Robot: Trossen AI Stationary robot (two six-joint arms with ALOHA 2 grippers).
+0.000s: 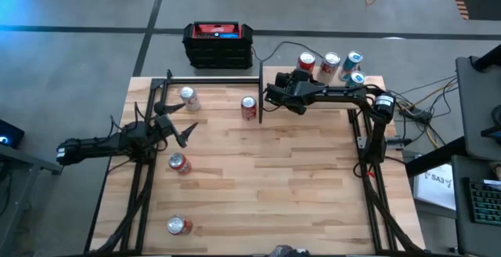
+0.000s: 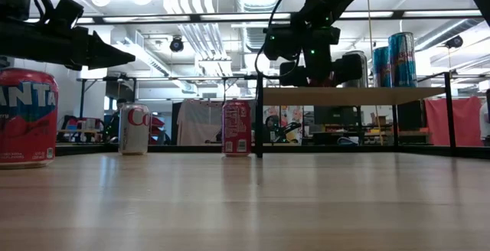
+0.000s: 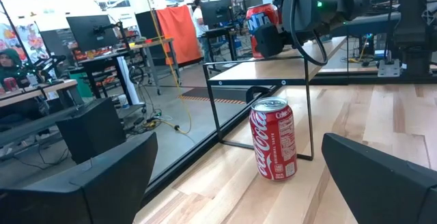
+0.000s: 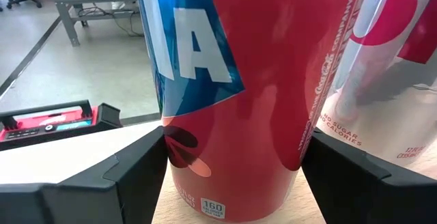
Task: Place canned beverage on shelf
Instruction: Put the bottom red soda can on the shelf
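Observation:
A red canned beverage with a blue label [image 4: 232, 80] stands on the shelf [image 1: 329, 100], a pale board on black posts at the table's far right. My right gripper [image 1: 301, 74] reaches over the shelf's left end and is shut on this can [image 1: 305, 59]. Beside it on the board are a white-and-pink can [image 4: 389, 67] and two blue cans [image 1: 355, 67]. My left gripper [image 1: 177, 128] hovers open above the table's left side and points at a red cola can [image 3: 274, 138] standing on the table just left of the shelf. My right gripper pinches the red can's lower side wall [image 4: 179, 149] between its two fingers [image 4: 123, 176], one on each side. The fingers come nearly level from the table's near side, tipped slightly down. The can is upright, and its base appears to rest on the shelf board [image 4: 82, 152].
On the table stand a white cola can [image 1: 188, 98] at far left and a red can [image 1: 179, 163] near my left gripper, with another red can [image 1: 178, 226] by the near edge. A black-and-red box [image 1: 218, 41] sits on the floor beyond the far edge.

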